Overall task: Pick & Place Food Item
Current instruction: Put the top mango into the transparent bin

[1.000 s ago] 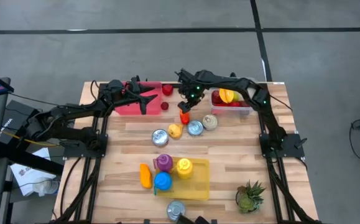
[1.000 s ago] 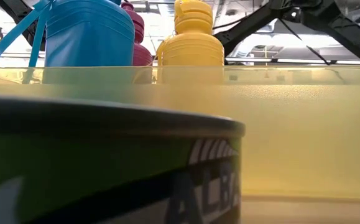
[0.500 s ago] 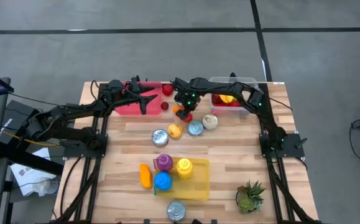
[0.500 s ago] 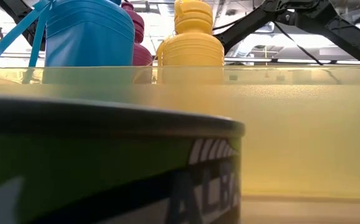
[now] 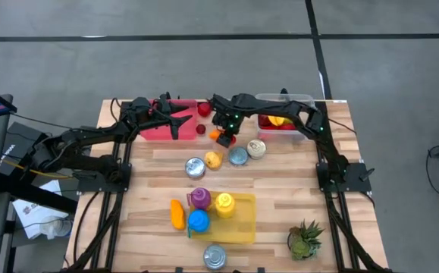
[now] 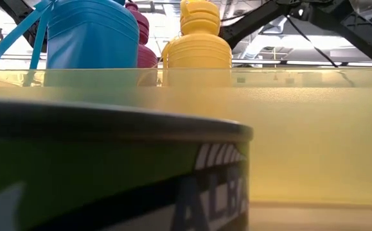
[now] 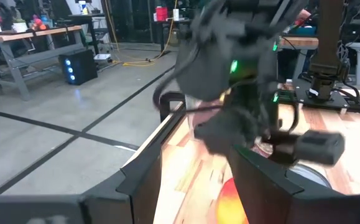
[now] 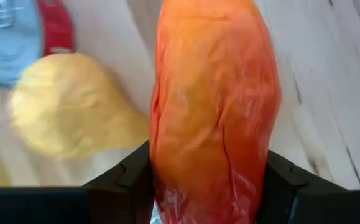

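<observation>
The orange food item [image 8: 211,112] sat clamped between the right gripper's [image 5: 221,135] two dark fingers, held over the bare wood of the table [image 5: 295,189] near its far edge, between the red tray [image 5: 158,127] and the clear bin [image 5: 283,125]. A yellow fruit [image 5: 213,159] and two tins lay just beside and below it. The left gripper [image 5: 175,121] waited over the red tray, fingers spread and holding nothing. From where I stood, the carry looked only partway done. To my eye the sensible thing was to keep the squeeze steady, since the wrapping looked slick, lift clear of the tins before travelling, and release only once the piece was low over its target container.
</observation>
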Available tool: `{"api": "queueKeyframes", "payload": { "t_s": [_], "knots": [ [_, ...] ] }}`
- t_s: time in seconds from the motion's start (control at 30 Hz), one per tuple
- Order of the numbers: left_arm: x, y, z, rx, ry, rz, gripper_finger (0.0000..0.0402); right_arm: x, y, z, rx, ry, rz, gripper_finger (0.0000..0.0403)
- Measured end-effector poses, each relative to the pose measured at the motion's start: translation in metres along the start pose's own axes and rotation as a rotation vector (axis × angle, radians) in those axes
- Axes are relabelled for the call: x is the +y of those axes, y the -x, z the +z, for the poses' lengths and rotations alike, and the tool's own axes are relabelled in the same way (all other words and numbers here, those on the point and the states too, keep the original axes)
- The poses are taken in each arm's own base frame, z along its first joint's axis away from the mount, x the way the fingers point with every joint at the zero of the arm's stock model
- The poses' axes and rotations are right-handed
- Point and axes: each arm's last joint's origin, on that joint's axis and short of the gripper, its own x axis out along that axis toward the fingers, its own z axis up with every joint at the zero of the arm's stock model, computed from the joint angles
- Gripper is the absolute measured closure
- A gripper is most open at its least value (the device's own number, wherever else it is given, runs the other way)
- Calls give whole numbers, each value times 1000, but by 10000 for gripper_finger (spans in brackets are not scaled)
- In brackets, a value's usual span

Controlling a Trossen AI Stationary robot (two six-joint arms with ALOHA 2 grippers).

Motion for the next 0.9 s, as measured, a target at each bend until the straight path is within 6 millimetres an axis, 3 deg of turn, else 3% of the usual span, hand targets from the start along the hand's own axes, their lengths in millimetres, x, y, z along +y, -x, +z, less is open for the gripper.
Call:
{"api": "queueKeyframes", "payload": {
  "t_s": [0.23, 0.47, 0.73, 0.9],
  "knots": [
    [0, 0, 0, 0, -5, 0, 220, 20, 65, 1, -173, 58, -135, 220],
    [0, 0, 0, 0, -17, 0, 220, 39, 124, -4, -647, 164, -129, 220],
    [0, 0, 0, 1, -16, 0, 220, 42, 131, -41, -1122, 254, -87, 220],
    [0, 0, 0, 1, -16, 0, 220, 31, 117, -84, -1188, 205, -140, 220]
  ]
}}
